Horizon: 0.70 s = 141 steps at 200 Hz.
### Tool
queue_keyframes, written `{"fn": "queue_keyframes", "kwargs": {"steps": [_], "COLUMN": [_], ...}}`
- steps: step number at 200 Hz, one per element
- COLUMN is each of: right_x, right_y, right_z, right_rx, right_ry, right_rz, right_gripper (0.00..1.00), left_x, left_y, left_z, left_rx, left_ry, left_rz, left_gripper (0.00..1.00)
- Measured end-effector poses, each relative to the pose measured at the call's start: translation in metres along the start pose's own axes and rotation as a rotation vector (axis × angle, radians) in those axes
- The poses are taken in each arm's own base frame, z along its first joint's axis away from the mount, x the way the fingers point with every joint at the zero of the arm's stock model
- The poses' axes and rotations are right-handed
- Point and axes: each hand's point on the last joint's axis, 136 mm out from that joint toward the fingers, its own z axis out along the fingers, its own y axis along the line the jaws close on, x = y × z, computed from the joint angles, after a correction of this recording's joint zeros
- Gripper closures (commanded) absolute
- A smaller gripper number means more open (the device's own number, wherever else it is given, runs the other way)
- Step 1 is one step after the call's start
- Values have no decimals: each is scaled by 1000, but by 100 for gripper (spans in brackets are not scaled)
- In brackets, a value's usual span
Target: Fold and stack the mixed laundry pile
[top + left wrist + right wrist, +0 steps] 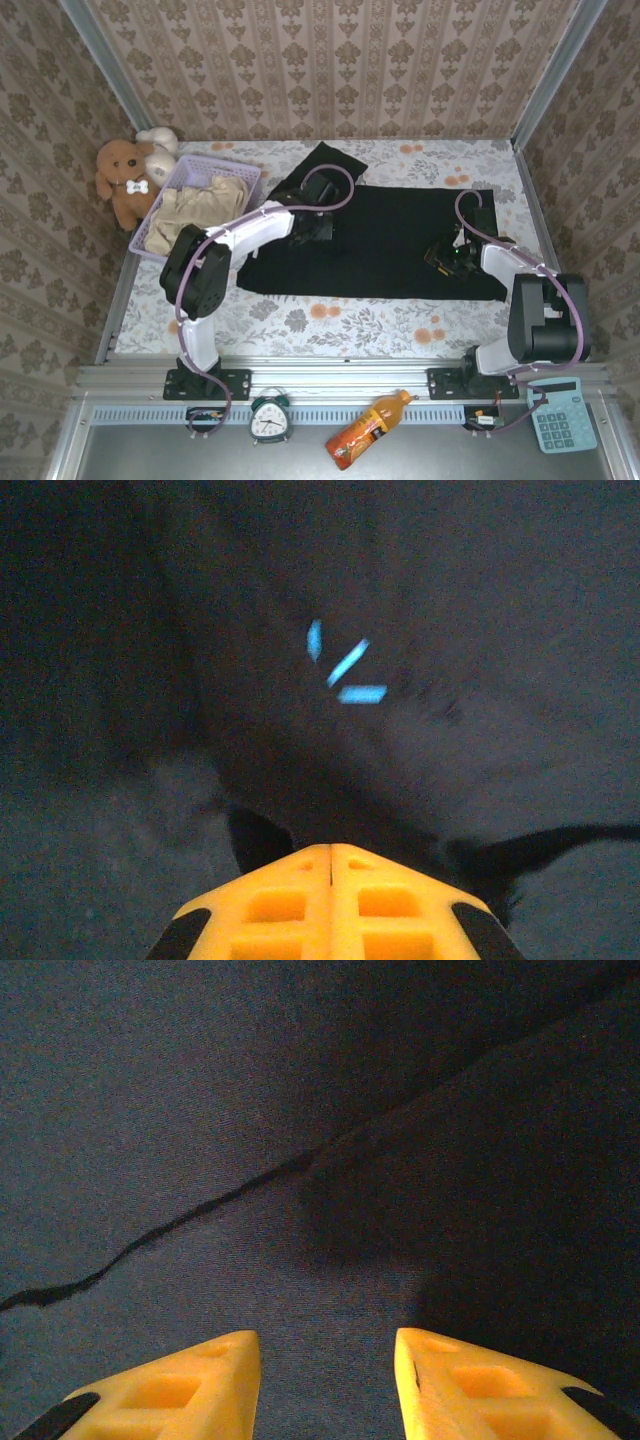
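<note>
Laundry: the large black cloth garment (pixel 390 245) lies spread across the flowered table (pixel 330 325). The left gripper (pixel 330 852) is clamped together, seemingly pinching a fold near the light-blue starburst mark (pixel 343 667). The right gripper (pixel 328 1355) hovers half-spread over the garment, empty. The cream-beige gathered garment (pixel 195 205) sits in the lavender mesh basket (pixel 225 163).

No real words or numbers are readable here. The closest thing is a small light-blue mark of three short strokes (pixel 348 663) on the large black cloth garment (pixel 490 590). The orange plastic bottle's label (pixel 362 432), white alarm clock's dial (pixel 270 422) and teal calculator's keys (pixel 562 420) are too tiny to read.

Black garment (pixel 450 600) blurred; its edges cut off
</note>
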Motion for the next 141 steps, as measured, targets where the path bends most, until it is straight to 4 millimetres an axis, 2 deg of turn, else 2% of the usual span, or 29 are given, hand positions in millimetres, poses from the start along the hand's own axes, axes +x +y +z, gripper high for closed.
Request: {"fn": "queue_keyframes", "kwargs": {"steps": [14, 15, 18, 33, 35, 56, 69, 90, 114, 130, 141], "right_x": [0, 0, 0, 0, 0, 0, 0, -2, 1, 4, 5], "right_y": [0, 0, 0, 0, 0, 0, 1, 4, 13, 19, 18], "right_z": [0, 0, 0, 0, 0, 0, -1, -5, -7, -6, -6], "right_rx": [0, 0, 0, 0, 0, 0, -2, -12, -22, -15, 1], "right_ry": [0, 0, 0, 0, 0, 0, -3, -18, -25, -23, -25], "right_rz": [0, 0, 0, 0, 0, 0, -1, -11, -44, -78, -88], "right_gripper": [58, 58, 58, 58, 58, 57, 57, 57, 57, 58, 59], "left_x": [-34, -38, -45, -81, -87, -121, -123, -106, -69, -47, -31], "left_y": [-16, -19, -22, -43, -46, -65, -64, -47, -17, 3, 16], "left_z": [-7, -7, -8, -4, -3, 14, 21, 19, -12, -37, -47], "left_rx": [42, 47, 55, 107, 115, 163, 157, 123, 82, 75, 75], "left_ry": [-71, -80, -95, -159, -166, -199, -189, -149, -118, -132, -140], "left_rz": [-4, -5, -6, -9, -10, -17, -8, 13, 22, 10, -20], "left_gripper": [100, 98, 88, 5, 1, 0, 0, 0, 10, 26, 45]}}
